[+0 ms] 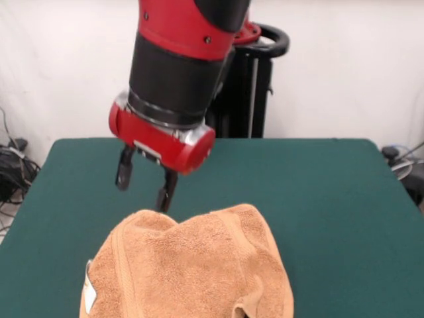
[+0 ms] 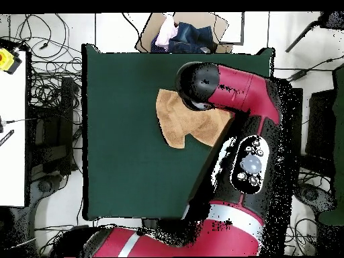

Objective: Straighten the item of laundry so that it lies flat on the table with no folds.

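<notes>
The orange-tan towel (image 1: 192,271) lies bunched and humped at the near edge of the green table (image 1: 331,192), with folds across its top and a small white tag (image 1: 88,293) on its left edge. My gripper (image 1: 142,191) hangs just behind the towel's far edge, its two black fingers apart with nothing between them. The right fingertip (image 1: 163,199) is at or just above the towel's far rim. In the overhead view the towel (image 2: 176,122) is crumpled near the table's (image 2: 127,148) right side, partly hidden under the arm (image 2: 222,91), which also hides the gripper.
A cardboard box of clothes (image 2: 183,33) sits beyond the table's far edge in the overhead view. Cables lie on the floor at the left (image 1: 13,165). The black pedestal (image 1: 248,93) stands behind the table.
</notes>
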Available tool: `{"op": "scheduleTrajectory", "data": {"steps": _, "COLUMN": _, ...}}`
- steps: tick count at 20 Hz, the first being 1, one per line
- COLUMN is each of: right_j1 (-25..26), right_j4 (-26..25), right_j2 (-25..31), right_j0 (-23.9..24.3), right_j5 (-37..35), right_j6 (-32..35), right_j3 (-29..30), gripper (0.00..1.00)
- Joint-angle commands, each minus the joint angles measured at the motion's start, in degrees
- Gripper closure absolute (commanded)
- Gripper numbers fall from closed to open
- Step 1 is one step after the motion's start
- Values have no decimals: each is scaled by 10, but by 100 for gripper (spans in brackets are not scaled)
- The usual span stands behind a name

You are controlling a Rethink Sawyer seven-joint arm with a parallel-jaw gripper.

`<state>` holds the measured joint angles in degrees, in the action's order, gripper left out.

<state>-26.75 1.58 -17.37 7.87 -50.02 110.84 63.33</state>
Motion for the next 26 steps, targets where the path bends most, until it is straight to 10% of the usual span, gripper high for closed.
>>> {"op": "scheduleTrajectory", "data": {"steps": 1, "right_j1": 3, "right_j4": -66, "right_j2": 23, "right_j0": 8, "right_j5": -107, "right_j6": -79, "right_j3": 78, "gripper": 0}}
{"op": "scheduleTrajectory", "data": {"steps": 12, "right_j1": -7, "right_j4": -98, "right_j2": 68, "right_j0": 34, "right_j5": -121, "right_j6": -97, "right_j3": 119, "gripper": 0}}
{"op": "scheduleTrajectory", "data": {"steps": 26, "right_j1": 70, "right_j4": -84, "right_j2": 142, "right_j0": 88, "right_j5": 43, "right_j6": -33, "right_j3": 96, "gripper": 0}}
